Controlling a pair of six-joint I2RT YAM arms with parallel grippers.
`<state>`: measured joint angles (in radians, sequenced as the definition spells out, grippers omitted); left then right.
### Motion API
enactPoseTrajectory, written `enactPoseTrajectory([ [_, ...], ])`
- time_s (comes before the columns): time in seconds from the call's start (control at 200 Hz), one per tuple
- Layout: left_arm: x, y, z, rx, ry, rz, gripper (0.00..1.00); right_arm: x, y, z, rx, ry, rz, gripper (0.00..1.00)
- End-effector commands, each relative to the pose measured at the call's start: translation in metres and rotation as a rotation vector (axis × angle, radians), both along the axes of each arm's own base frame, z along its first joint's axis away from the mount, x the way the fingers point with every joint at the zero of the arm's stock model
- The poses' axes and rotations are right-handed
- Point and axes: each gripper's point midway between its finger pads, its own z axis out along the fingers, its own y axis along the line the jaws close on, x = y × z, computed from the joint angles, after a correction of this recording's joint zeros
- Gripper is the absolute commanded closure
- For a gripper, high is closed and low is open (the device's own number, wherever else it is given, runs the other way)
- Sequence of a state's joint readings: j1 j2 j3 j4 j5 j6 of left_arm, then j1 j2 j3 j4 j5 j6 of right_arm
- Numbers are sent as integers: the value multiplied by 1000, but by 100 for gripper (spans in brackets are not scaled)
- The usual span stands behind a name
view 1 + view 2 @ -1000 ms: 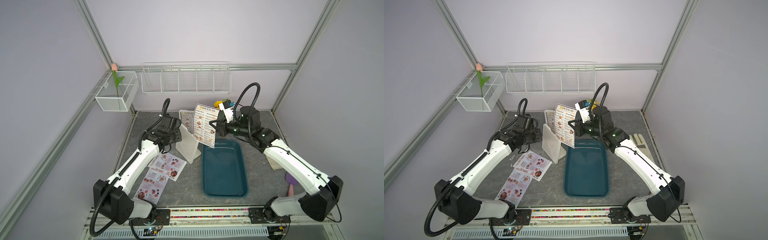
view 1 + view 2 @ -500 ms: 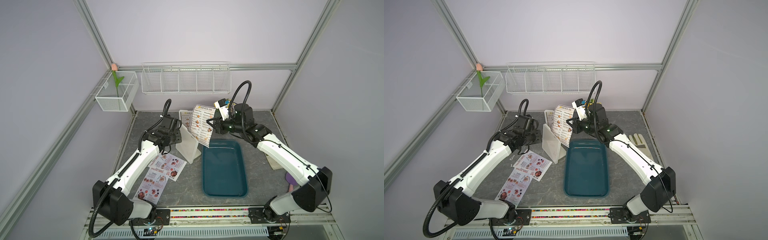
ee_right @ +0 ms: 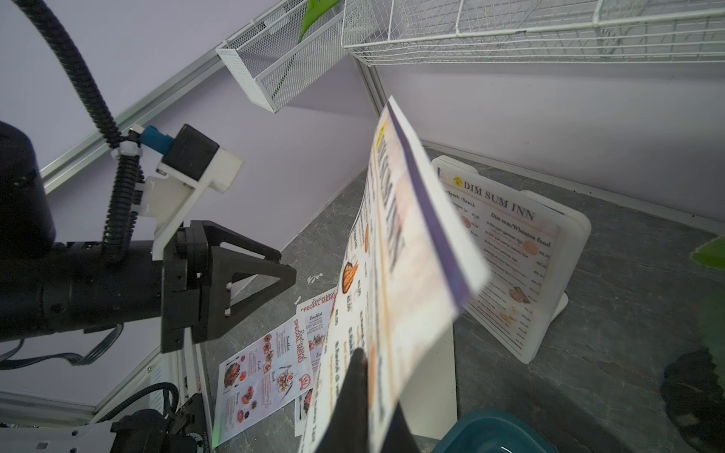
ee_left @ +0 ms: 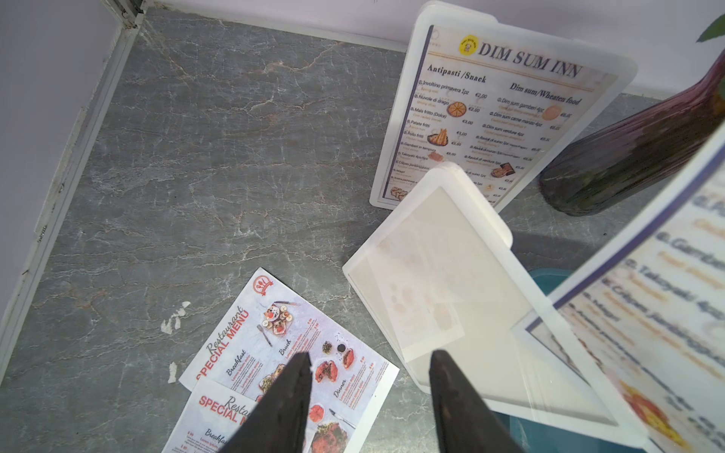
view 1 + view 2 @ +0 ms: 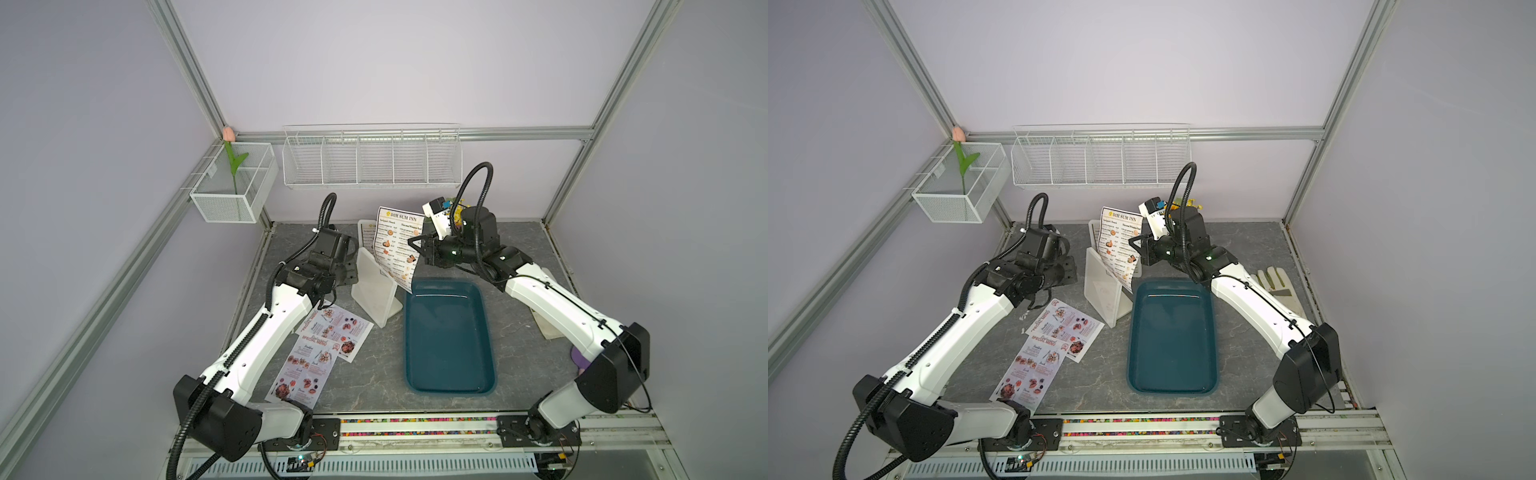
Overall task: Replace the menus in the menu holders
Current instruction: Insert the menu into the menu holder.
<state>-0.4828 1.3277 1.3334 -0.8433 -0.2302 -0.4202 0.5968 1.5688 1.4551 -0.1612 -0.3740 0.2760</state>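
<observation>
On the grey surface (image 5: 374, 386), a dark teal tray (image 5: 449, 345), bare inside. Beside its far corner, two white menu holders: the near holder (image 5: 374, 291), seemingly empty, and the far holder (image 5: 360, 226) by the back wall, with a DIM SUM INN sheet (image 4: 490, 113) inside. Flat beside the near holder, under the left arm, two overlapping SPECIAL MENU sheets (image 5: 332, 332). Up in the air above the near holder, tilted, a second DIM SUM INN menu (image 5: 395, 241), its lower corner just over the tray's far rim. Right pincer (image 5: 415, 246) clamped tight on that menu's side edge. Left pincer (image 4: 370, 376) apart, gripping nothing, hovering over the near holder's edge and the SPECIAL MENU sheets. Headed into the frame, not away from it. Keep the clamp firm, carry the paper slowly to avoid folding or fluttering, clear the holder's top fully before lowering it in, and brace the light holder with the left pincer against tipping.
</observation>
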Motion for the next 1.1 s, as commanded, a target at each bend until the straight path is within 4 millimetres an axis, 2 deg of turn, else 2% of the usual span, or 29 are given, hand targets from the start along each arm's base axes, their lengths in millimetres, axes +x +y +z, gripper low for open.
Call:
enactPoseTrajectory([
  [0.0, 2, 1, 11, 12, -19, 2, 48, 7, 1, 16, 14, -70, -3, 93],
  [0.175, 1, 2, 13, 13, -20, 0, 49, 14, 7, 6, 22, -54, 1, 93],
  [0.405, -1, 5, 15, 25, -25, 1, 48, 21, 10, 12, 47, -85, -7, 93],
  [0.8, -2, 0, 24, 3, -36, -29, 48, 36, 23, 6, 63, -105, 4, 93],
  [0.945, -2, -2, 27, 0, -39, -37, 48, 36, 32, 5, 77, -101, 23, 93],
  [1.095, -2, -3, 28, -1, -41, -44, 48, 36, 32, 9, 89, -122, 15, 93],
])
